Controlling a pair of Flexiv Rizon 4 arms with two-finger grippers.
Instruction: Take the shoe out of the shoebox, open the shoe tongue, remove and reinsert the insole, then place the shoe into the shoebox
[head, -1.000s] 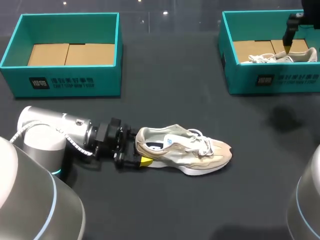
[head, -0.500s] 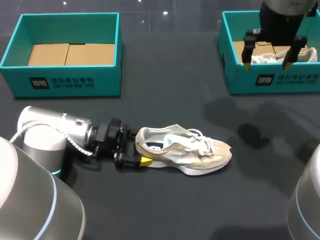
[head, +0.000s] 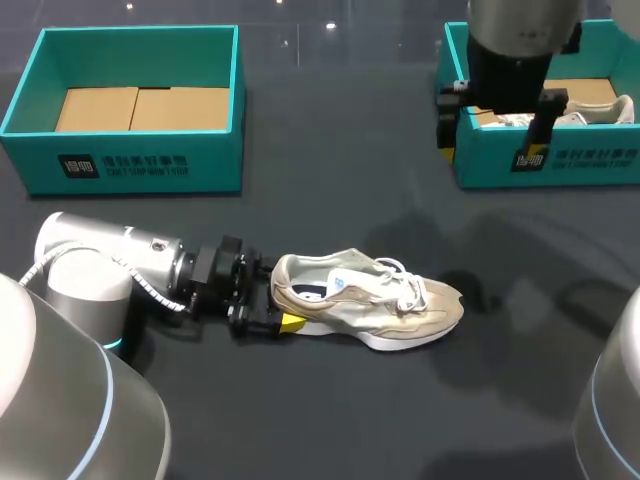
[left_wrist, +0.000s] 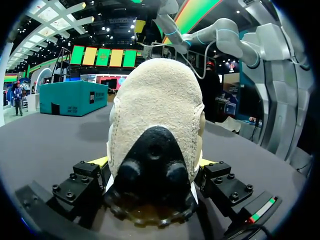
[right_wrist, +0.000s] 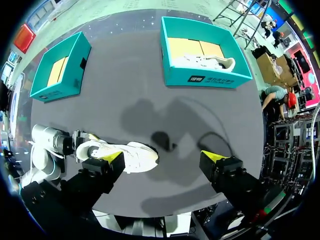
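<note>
From the head view, the shoe sits on the desk, well apart from both boxes. The left end effector pinches its heel, I think to stop it sliding. The right end effector hangs high by the right shoebox, fingers wide and holding nothing.

In the left wrist view, the heel fills the gap and touches both yellow tips.

The right wrist view looks down from high up. The left shoebox has tall walls, so the shoe must go up over its rim.
</note>
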